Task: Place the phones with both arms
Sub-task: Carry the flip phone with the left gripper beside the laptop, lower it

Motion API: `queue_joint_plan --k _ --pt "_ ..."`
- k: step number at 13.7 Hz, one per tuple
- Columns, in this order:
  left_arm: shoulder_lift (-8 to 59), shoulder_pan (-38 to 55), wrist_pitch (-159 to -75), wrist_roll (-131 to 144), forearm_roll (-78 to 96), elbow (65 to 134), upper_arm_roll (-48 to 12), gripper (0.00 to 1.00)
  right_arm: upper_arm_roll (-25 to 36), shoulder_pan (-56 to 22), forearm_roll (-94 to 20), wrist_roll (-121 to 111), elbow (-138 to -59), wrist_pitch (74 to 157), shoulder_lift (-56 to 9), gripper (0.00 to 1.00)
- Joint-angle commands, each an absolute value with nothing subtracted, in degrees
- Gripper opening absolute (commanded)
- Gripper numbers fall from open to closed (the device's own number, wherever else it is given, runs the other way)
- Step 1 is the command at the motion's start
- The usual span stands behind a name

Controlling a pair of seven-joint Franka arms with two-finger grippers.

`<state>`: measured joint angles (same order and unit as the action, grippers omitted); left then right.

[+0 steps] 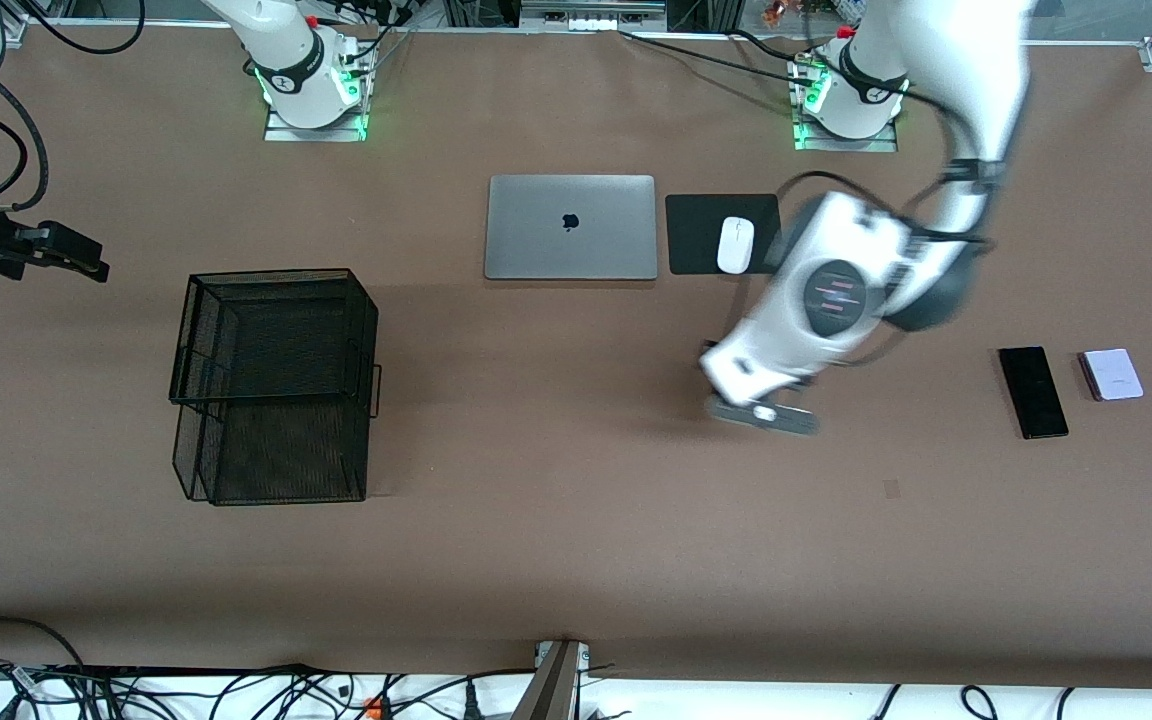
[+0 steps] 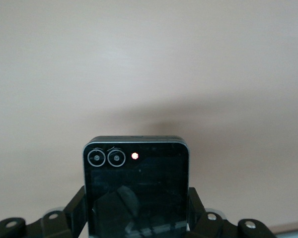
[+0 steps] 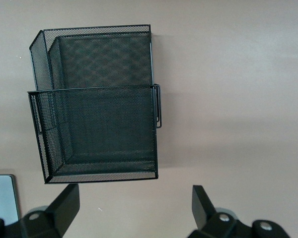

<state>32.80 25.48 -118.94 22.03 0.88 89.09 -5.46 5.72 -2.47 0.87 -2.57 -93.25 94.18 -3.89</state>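
A small squarish black phone (image 2: 136, 191) is pinched edgewise in the left gripper (image 2: 137, 218), carried in the air over bare worktop (image 1: 556, 540) between the mesh tray (image 1: 274, 385) and the two resting phones. The long slim black phone (image 1: 1032, 391) and the pale lavender-white phone (image 1: 1113, 374) are laid just beside each other at the left arm's end. The right gripper (image 3: 134, 208) is held spread and empty; that arm waits. A laptop (image 1: 571, 227) and mouse (image 1: 735, 244) are noted nearer the bases.
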Motion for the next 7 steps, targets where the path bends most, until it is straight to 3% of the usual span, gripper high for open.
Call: queue_joint_plan --k 1,7 --pt "38.66 31.10 -126.44 33.44 1.58 86.74 -4.22 0.38 5.36 -1.93 0.62 -3.69 -93.87 94.66 -3.25 1.00" --pt "46.92 38.14 -139.72 43.06 1.84 86.92 -4.22 0.38 5.36 -2.02 0.62 -3.69 -93.87 94.40 -3.60 1.00"
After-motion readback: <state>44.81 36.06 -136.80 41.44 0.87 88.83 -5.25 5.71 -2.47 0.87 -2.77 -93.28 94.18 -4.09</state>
